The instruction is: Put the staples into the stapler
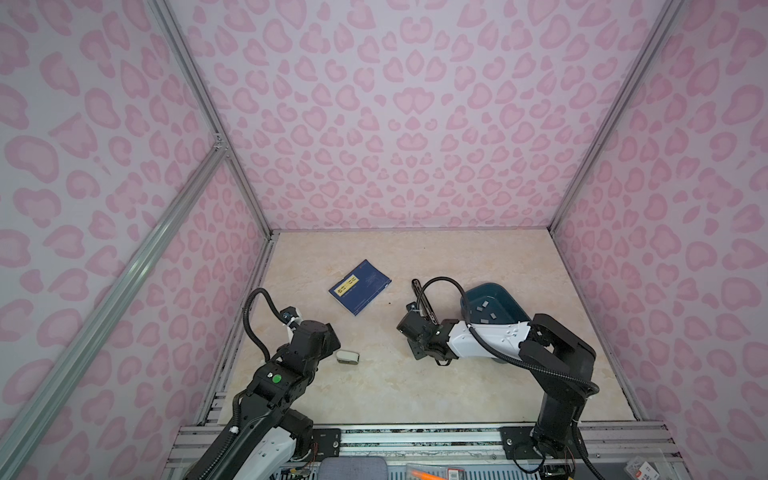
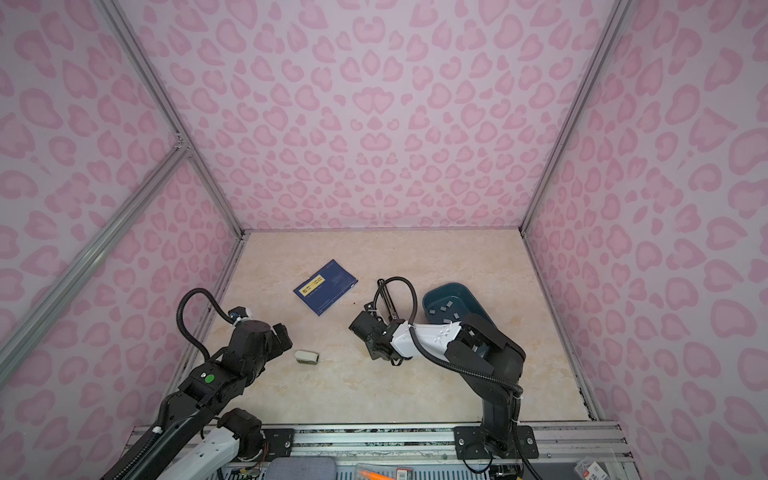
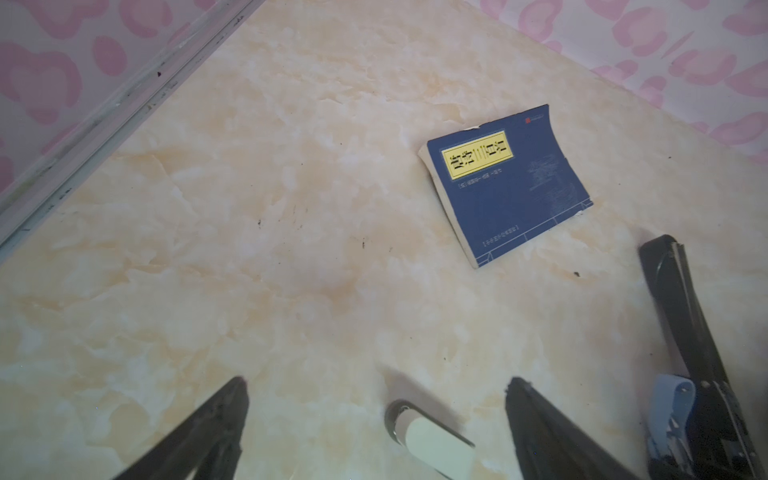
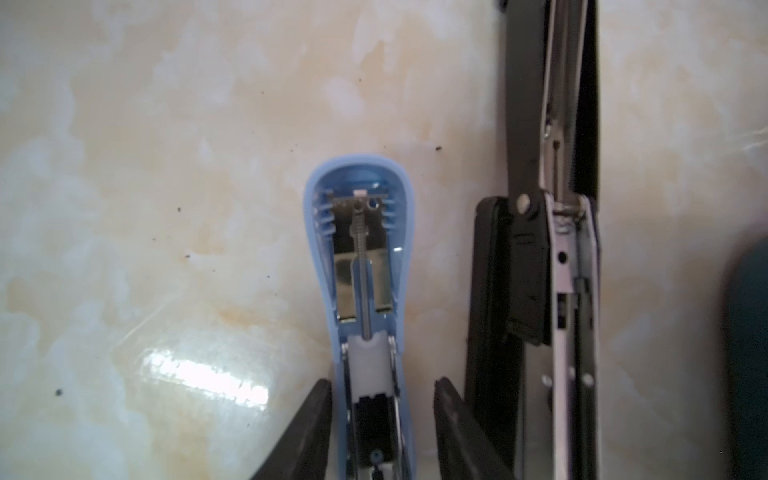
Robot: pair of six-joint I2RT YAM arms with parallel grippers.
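R gripper (image 4: 382,380): jaws a bit apart, one each side of the blue stapler (image 4: 359,257). There's a gap on one side. Its lid is flipped open. Black stapler (image 4: 552,232) lies just beside it.

L gripper (image 3: 376,379) is wide open, empty, over a small white stick (image 3: 432,444).

Staples (image 1: 486,309) sit in the teal tub (image 1: 511,297), partly hidden by the R arm.

Blue book (image 1: 360,286) lies mid table (image 1: 374,395). The top is shiny beige marble w/ dark specks. Walls (image 1: 415,124) are pink and spotty.
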